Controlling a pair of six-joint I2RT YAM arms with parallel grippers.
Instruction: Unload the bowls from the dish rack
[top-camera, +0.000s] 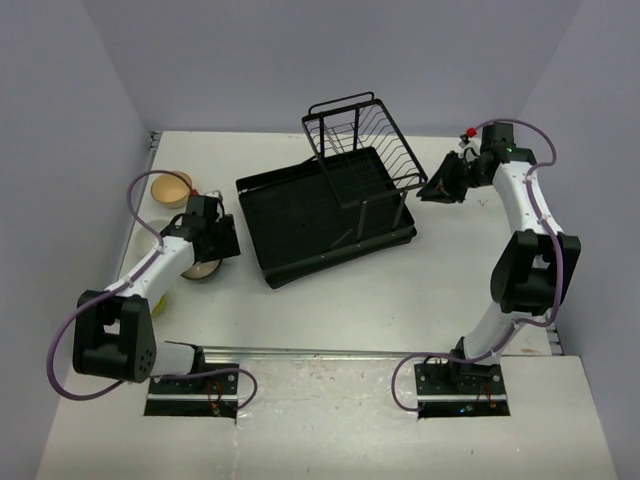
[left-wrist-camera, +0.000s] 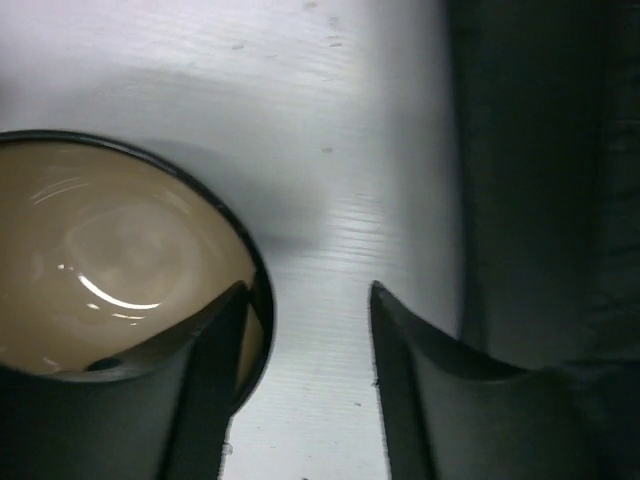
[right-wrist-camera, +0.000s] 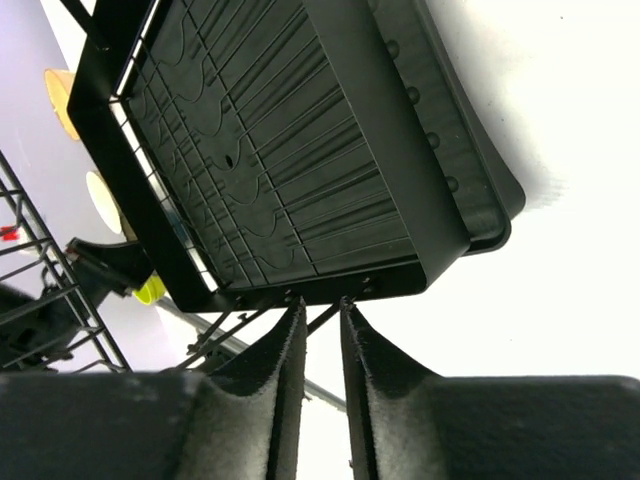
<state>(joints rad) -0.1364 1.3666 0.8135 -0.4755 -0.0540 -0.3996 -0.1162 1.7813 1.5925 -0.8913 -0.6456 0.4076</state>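
- Bowls (top-camera: 172, 188) seen here all stand on the table (top-camera: 350, 300), left of the rack (top-camera: 290, 215); none shows inside it.
- From above and from the right wrist, the rack's ribbed tray and its wire basket (top-camera: 355, 130) both look bare.
- Three bowls can be counted:
  - a tan bowl (top-camera: 172, 188) at the far left;
  - a cream bowl (left-wrist-camera: 120, 250) under the left gripper (left-wrist-camera: 305, 300);
  - a lime bowl (top-camera: 162, 298), mostly hidden under the left arm.
- No blue bowl shows, nor a second lime one. Whether they are stacked or hidden behind the arm cannot be told.
- The left gripper's jaws are spread and straddle the cream bowl's near rim. One finger (left-wrist-camera: 215, 340) is over the inside and the other over bare table, and neither pinches the rim. The bowl sits flat and upright on the table, so it looks set down and let go.
- The right gripper (right-wrist-camera: 322, 310) hangs just off the rack's right end, pointing at it. Its jaws are barely parted, with a thin slit between them and nothing in it.
- Judgement: the unloading looks finished or nearly so. What is left is for the left arm to lift clear of the cream bowl and for both arms to draw back, unless a bowl is hidden in a part of the rack that the views miss.
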